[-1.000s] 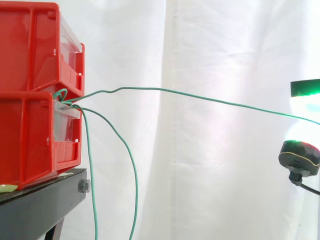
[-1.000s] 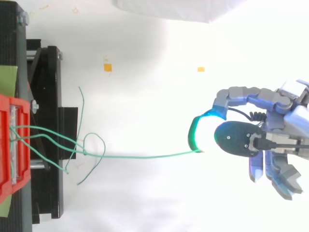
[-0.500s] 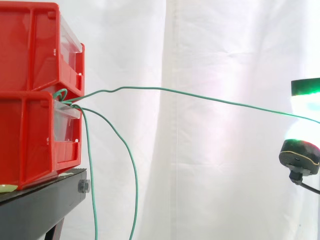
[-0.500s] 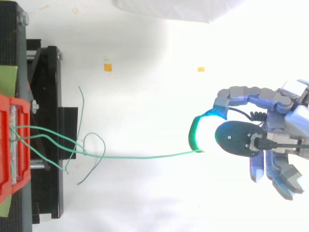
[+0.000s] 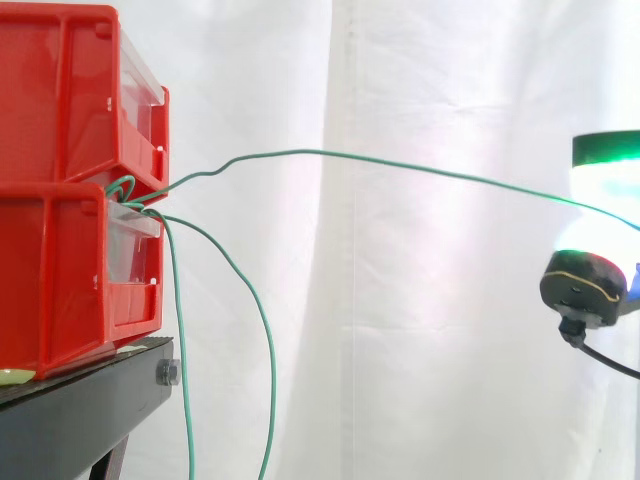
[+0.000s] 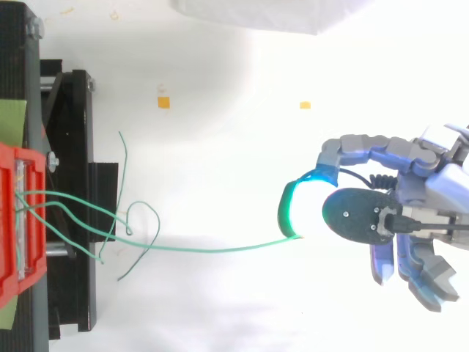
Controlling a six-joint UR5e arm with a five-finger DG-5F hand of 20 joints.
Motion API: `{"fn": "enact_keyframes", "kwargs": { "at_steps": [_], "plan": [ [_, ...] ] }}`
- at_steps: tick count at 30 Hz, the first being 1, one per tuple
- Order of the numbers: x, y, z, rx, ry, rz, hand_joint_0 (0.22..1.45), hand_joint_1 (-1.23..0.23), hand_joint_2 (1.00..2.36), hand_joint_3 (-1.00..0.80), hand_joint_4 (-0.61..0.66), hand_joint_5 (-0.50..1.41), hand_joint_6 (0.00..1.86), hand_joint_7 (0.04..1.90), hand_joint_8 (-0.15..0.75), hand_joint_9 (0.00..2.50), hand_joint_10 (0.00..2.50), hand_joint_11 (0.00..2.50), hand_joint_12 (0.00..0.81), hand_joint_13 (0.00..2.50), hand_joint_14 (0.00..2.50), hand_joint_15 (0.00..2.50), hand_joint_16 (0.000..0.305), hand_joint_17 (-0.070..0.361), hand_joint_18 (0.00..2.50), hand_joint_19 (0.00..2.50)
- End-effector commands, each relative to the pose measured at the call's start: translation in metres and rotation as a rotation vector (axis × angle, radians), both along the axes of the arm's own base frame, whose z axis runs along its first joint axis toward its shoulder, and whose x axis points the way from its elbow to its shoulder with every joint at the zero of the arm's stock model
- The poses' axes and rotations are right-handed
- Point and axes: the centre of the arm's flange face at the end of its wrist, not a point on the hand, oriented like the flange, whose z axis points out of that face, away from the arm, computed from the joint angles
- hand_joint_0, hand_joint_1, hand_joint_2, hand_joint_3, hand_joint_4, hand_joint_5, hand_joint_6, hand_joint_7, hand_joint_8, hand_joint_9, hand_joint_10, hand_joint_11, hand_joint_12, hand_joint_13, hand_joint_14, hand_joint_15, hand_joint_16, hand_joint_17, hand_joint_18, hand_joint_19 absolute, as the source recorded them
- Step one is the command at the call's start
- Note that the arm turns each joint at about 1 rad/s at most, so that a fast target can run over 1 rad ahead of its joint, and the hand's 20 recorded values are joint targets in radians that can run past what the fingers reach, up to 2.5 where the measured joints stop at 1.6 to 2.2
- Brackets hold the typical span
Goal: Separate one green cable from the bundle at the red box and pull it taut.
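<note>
Two red bins [image 5: 60, 190] are stacked on a black stand [image 5: 80, 400] at the left. A bundle of green cables comes out of the gap between them. One green cable [image 5: 400, 162] runs from there in a shallow arc to the right, up to my hand [image 5: 585, 285]. From above, that cable [image 6: 212, 249] crosses the floor in a slight curve to my hand [image 6: 410, 205], whose glowing pads pinch its end. The other cables [image 5: 185, 350] hang loose down in front of the stand.
A white curtain closes off the back. From above, the stand [image 6: 69, 183] carries the red bin [image 6: 11, 220] at the left edge. Two small orange marks [image 6: 163, 101] lie on the white floor. Loose cable ends curl beside the stand.
My hand has risen and shifted a little toward the bins with the cable. The cable's kink near the bins has lifted, and its run now bows more.
</note>
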Motion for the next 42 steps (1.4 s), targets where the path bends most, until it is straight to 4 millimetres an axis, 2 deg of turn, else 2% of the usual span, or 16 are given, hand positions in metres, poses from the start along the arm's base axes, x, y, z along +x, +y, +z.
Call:
{"fn": "enact_keyframes", "kwargs": {
  "at_steps": [1, 9, 42],
  "plan": [
    [0.0042, 0.0019, 0.0005, 0.016, -0.036, 0.000, 0.75, -0.75, 1.02, -0.19, 0.06, 0.15, 0.50, 1.26, 0.185, 2.31, 0.03, 0.65, 0.446, 2.05, 0.02, 0.62, 0.069, 0.155, 2.50, 0.52],
    [0.0124, 0.0055, 0.0019, 0.048, -0.108, 0.000, 0.75, -0.75, 1.02, -0.19, 0.06, 0.15, 0.50, 1.27, 0.187, 2.31, 0.02, 0.65, 0.450, 2.06, 0.02, 0.62, 0.069, 0.156, 2.50, 0.53],
    [0.0124, 0.0055, 0.0019, 0.048, -0.108, 0.000, 0.75, -0.75, 1.02, -0.19, 0.05, 0.15, 0.50, 1.27, 0.188, 2.30, 0.03, 0.65, 0.453, 2.05, 0.02, 0.61, 0.070, 0.158, 2.50, 0.54]
  ]
}}
